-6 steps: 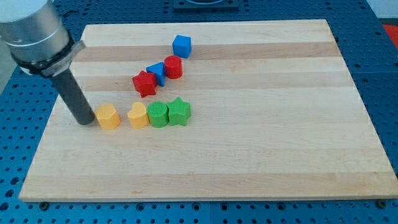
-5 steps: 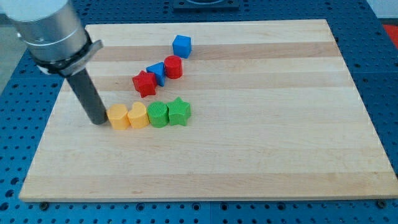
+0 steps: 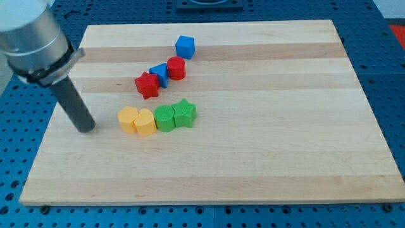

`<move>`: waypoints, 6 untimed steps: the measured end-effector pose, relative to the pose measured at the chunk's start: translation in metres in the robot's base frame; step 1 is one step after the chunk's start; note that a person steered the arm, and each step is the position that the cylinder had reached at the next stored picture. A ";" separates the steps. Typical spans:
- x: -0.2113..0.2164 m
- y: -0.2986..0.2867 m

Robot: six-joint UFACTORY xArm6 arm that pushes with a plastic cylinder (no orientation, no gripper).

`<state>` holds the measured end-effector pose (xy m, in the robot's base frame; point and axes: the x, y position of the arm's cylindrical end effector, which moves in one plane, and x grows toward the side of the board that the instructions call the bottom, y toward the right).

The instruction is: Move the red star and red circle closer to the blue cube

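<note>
The blue cube (image 3: 185, 46) sits near the board's top middle. The red circle (image 3: 176, 68) lies just below and left of it. A blue triangle-like block (image 3: 159, 74) touches the red circle's left side. The red star (image 3: 147, 85) lies below and left of that. My tip (image 3: 86, 128) is at the view's left, well left of the yellow blocks and below-left of the red star, touching no block.
A row of touching blocks lies below the red star: a yellow block (image 3: 128, 118), a yellow heart (image 3: 145, 122), a green circle (image 3: 165, 118) and a green star (image 3: 185, 113). The wooden board (image 3: 266, 126) rests on a blue perforated table.
My tip pushed the left yellow block rightward against the yellow heart, nudging the row slightly right, then drew back to the left. The red and blue blocks have not moved.
</note>
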<state>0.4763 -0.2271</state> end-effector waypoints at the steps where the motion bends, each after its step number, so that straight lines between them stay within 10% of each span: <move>1: -0.033 0.018; 3: -0.056 0.099; 6: -0.050 0.059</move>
<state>0.4260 -0.1678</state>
